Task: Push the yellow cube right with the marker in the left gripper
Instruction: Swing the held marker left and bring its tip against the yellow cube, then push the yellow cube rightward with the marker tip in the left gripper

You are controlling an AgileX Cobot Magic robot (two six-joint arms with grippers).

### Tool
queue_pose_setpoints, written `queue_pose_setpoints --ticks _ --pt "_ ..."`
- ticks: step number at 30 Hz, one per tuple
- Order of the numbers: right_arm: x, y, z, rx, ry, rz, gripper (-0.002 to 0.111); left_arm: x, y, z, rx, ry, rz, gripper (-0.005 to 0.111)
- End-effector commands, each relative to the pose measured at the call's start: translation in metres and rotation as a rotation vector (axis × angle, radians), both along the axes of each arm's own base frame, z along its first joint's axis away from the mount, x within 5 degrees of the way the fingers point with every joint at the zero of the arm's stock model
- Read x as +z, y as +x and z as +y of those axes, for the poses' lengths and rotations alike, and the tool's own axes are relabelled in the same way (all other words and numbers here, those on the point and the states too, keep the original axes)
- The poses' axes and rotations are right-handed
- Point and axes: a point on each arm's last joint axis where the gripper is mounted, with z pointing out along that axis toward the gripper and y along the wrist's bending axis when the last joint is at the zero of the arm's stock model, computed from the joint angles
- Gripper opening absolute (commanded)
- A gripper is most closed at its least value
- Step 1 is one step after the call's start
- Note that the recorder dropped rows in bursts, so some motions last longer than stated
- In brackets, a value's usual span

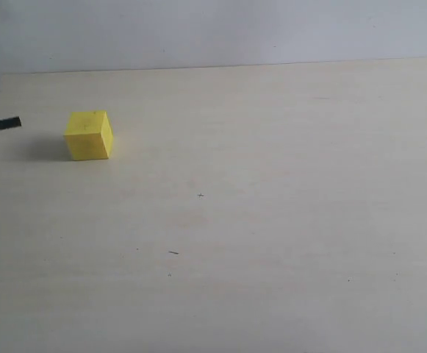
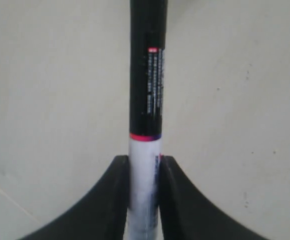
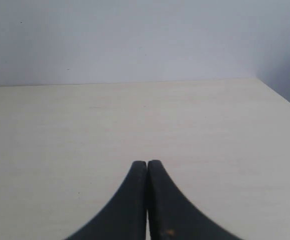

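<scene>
At the left edge, the marker (image 1: pixel 0 125) lies near (not touching) the cube (image 1: pixel 89 135); the left claw (image 2: pixel 145 160) grips it, and the right claw (image 3: pixel 147 164) is clenched empty.

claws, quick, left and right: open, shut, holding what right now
left claw: closed on the marker
right claw: closed, holding nothing

Matt, plain faces on yellow cube (image 1: pixel 89 135). Pale wood-grain table (image 1: pixel 272 184), smooth, faint sheen. Glossy black plastic on marker (image 2: pixel 147 90); left gripper (image 2: pixel 145 162) matt black.
</scene>
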Motion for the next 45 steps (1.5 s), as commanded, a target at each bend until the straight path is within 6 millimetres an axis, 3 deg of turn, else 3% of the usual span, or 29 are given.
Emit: queue_pose_setpoints --ticks 1,5,14,17,20,21,29,32,37,42,45 --pt "0.000 0.000 0.000 -0.006 0.003 -0.013 0.000 -0.030 0.028 0.005 -0.268 0.005 0.056 0.000" --pt "0.000 0.000 0.000 -0.006 0.003 -0.013 0.000 -0.049 0.051 0.008 -0.351 -0.098 0.072 0.000" --pt "0.000 0.000 0.002 0.033 0.003 -0.013 0.000 -0.071 0.062 0.007 -0.380 -0.091 0.085 0.000" --pt "0.000 0.000 0.002 0.038 0.003 -0.013 0.000 -0.072 0.066 -0.012 -0.416 -0.094 0.051 0.000" --pt "0.000 0.000 0.002 0.038 0.003 -0.013 0.000 -0.071 0.069 -0.054 -0.484 -0.118 -0.007 0.000" --pt "0.000 0.000 0.002 0.038 0.003 -0.013 0.000 -0.071 0.069 -0.060 -0.510 -0.103 -0.004 0.000" --pt "0.000 0.000 0.002 0.038 0.003 -0.013 0.000 -0.066 0.072 -0.027 -0.373 -0.065 -0.003 0.000" --pt "0.000 0.000 0.002 0.038 0.003 -0.013 0.000 -0.066 0.072 -0.025 -0.373 -0.066 -0.002 0.000" --pt "0.000 0.000 0.002 0.038 0.003 -0.013 0.000 -0.066 0.072 -0.056 -0.446 -0.066 -0.016 0.000" --pt "0.000 0.000 0.002 0.038 0.003 -0.013 0.000 -0.059 0.067 -0.120 -0.556 -0.080 -0.041 0.000" --pt "0.000 0.000 0.002 0.038 0.003 -0.013 0.000 -0.053 0.069 -0.132 -0.557 -0.084 -0.061 0.000"
